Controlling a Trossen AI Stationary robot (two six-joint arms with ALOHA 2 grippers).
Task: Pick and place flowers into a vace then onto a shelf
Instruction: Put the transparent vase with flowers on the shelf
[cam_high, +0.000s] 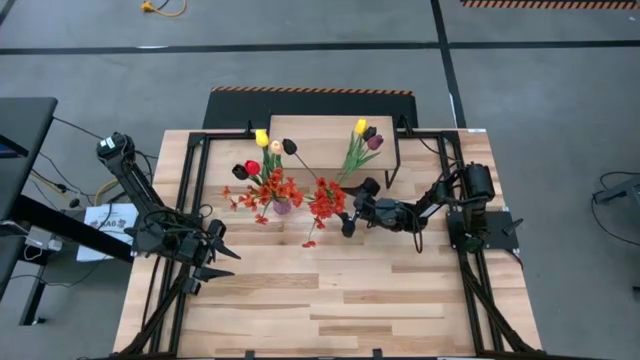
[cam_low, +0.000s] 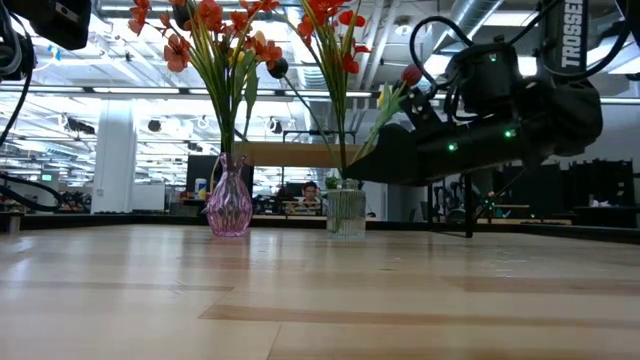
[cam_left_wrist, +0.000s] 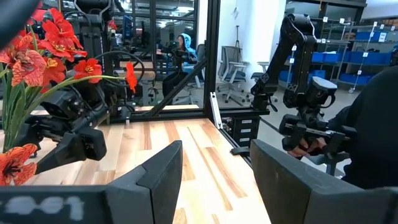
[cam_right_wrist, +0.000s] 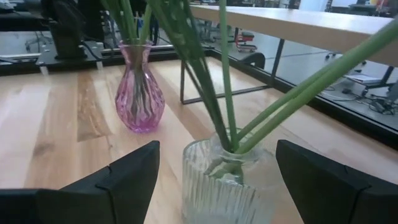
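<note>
A clear ribbed glass vase (cam_right_wrist: 227, 180) stands on the table and holds green stems, orange-red sprays (cam_high: 325, 200) and tulips (cam_high: 364, 135) that lean toward the shelf (cam_high: 320, 150). My right gripper (cam_right_wrist: 217, 177) is open and level. One finger stands on each side of the clear vase, with a gap to the glass on one side only. A pink glass vase (cam_right_wrist: 140, 93) with more flowers (cam_high: 268, 165) stands to its left. My left gripper (cam_high: 222, 252) waits open at the table's left, with nothing between its fingers.
The shelf's wooden top (cam_right_wrist: 311, 28) runs on black legs (cam_right_wrist: 183, 81) just behind the two vases. The black frame rails (cam_high: 190, 190) border the table. Bare planks (cam_high: 330, 300) stretch toward the near edge. A person (cam_left_wrist: 183, 43) sits in the room beyond.
</note>
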